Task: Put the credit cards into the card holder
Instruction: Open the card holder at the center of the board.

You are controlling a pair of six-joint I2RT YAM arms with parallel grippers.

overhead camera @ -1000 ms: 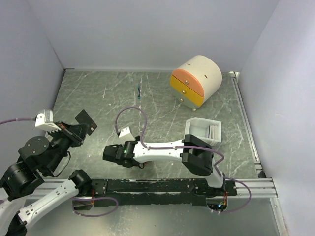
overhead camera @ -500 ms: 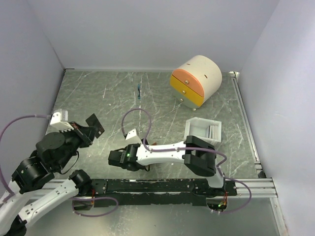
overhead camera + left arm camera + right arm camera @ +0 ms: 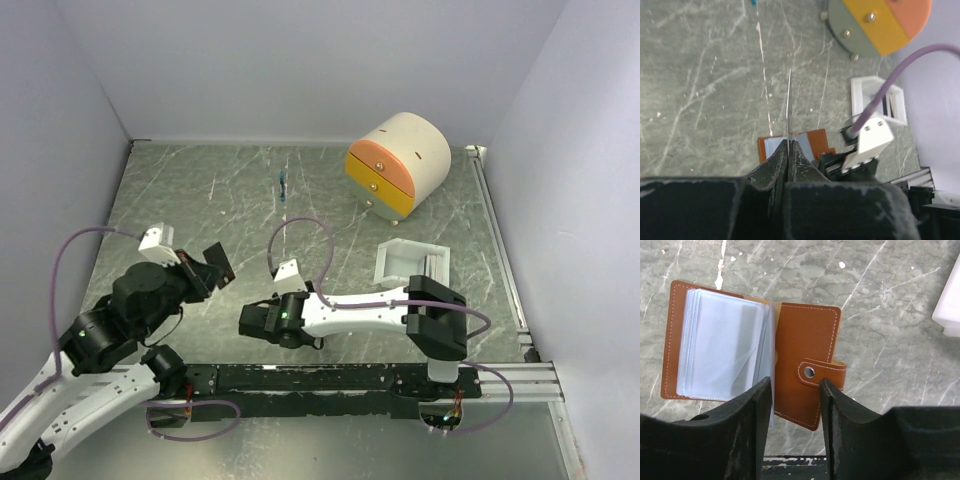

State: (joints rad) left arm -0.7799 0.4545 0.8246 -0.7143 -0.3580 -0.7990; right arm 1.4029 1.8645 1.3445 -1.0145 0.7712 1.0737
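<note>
Left wrist: left pincer (image 3: pixel 788 145) clamped on credit card (image 3: pixel 789 105), edge-on.
Right wrist: right pincer (image 3: pixel 795 385) part-open, straddling card holder (image 3: pixel 807 335) flap.
Advice: pin flap; align card with pocket.

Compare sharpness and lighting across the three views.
Top external: even, soft light, only faint shadows; the drawer box is crisp. Left wrist: the table is sharp, the left tool dark and slightly soft, the credit card a thin edge-on line. Right wrist: the card holder shows sharp stitching, a pale sheen on its pockets; the right tool is dark.
</note>
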